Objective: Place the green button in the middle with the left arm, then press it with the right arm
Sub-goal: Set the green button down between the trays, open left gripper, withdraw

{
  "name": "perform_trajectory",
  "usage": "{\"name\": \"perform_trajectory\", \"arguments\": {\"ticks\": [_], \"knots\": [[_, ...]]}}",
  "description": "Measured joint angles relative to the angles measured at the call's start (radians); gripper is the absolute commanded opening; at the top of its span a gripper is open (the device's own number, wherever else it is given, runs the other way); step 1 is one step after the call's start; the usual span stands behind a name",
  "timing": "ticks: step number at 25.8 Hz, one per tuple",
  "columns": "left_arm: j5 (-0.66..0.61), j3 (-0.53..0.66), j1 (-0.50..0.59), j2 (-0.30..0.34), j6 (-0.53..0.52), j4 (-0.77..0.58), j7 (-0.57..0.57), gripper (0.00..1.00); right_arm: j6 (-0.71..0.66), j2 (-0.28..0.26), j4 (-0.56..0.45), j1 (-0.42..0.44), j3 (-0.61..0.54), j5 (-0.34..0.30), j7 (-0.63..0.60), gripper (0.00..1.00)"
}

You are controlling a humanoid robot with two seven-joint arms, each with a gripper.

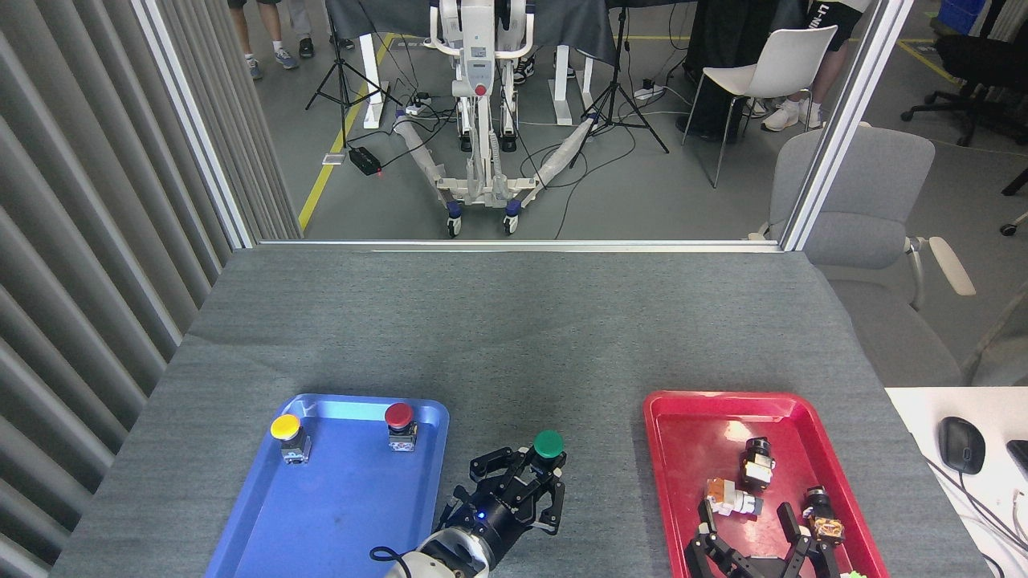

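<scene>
The left gripper [536, 482] has its fingers closed around the green button [548, 443], gripping the body under the cap, and it hangs over the bare grey cloth [594, 474] between the blue tray [337, 514] and the red tray [699, 433]. So the button is at the jaw tips, over the middle, green cap up and leaning a touch to the far side.

Whether its base touches the cloth, I cannot tell. That is the first risk. Let go while it is above the cloth and that top-heavy cap could tip it onto its side, and then there is no clean press for the other arm.

Second risk: the fingers crowd the body closely. If they spread unevenly, one could drag the button sideways or knock it over on the way out.

Down at the bottom edge, the right gripper [759, 534] sits low over the near end of the red tray, fingers spread wide, empty, with small parts [743, 486] lying just beyond its fingertips. Swinging across from there, it might clip those parts or the tray rim.

The yellow button [287, 431] and red button [399, 421] stand well off to the left of the holding jaws, out of trouble.

And a press landing off-centre could simply shove the button along the cloth.
</scene>
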Motion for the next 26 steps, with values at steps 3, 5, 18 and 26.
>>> {"name": "perform_trajectory", "arguments": {"ticks": [3, 5, 18, 26], "knots": [[0.0, -0.001, 0.001, 0.0, 0.002, 0.023, 0.001, 0.08, 0.005, 0.001, 0.0, 0.0, 0.001, 0.0, 0.001, 1.0], [0.0, -0.001, 0.001, 0.0, 0.004, 0.036, 0.003, 0.12, 0.007, 0.003, 0.0, 0.0, 0.001, 0.0, 0.002, 1.0], [0.011, -0.001, 0.003, -0.001, 0.009, 0.058, 0.032, 1.0, 0.008, 0.007, 0.004, -0.005, 0.009, 0.0, 0.007, 1.0], [0.006, 0.004, 0.064, 0.005, 0.015, -0.078, 0.032, 1.0, 0.024, 0.01, 0.011, -0.01, 0.018, 0.0, 0.007, 0.94]]}}
